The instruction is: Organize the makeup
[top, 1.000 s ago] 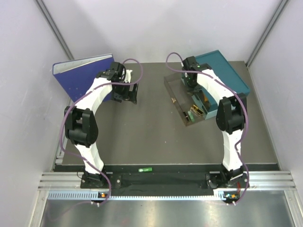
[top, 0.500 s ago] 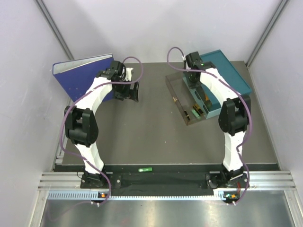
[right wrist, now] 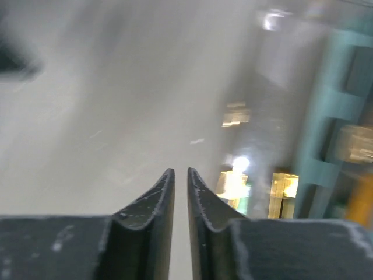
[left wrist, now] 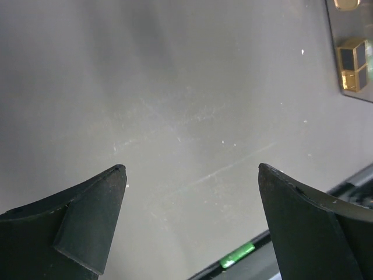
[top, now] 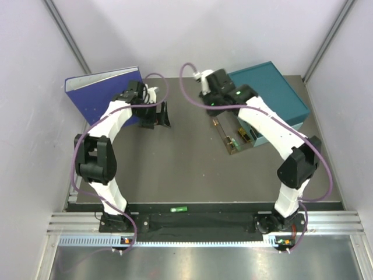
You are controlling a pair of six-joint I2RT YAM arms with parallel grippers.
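Gold and glossy black is what marks the makeup (top: 239,139) for me; it lies in the clear tray (top: 223,134) in front of the teal box (top: 274,93), on the right half of the table (top: 186,169), well apart from the blue binder (top: 96,93) at the far left; my left wrist camera catches one gold-and-black case (left wrist: 354,64) at the upper right edge of its view, squared and shiny.

I judge these pieces light, rigid and slick; a hard lacquered shell would likely skate out of a careless pinch, so I would take a case across its two flat sides near the middle, with modest force; anything round among them would probably roll if nudged.

My left gripper (left wrist: 190,169) stands wide apart with nothing between its fingers, over bare table just beside the binder; my right gripper (right wrist: 180,172) is drawn almost together, only a sliver showing, and grips nothing; it hangs near the tray's far end, its own view too smeared to pick out single items.

No brand, label or lettering is legible on any piece; all too small or too blurred.
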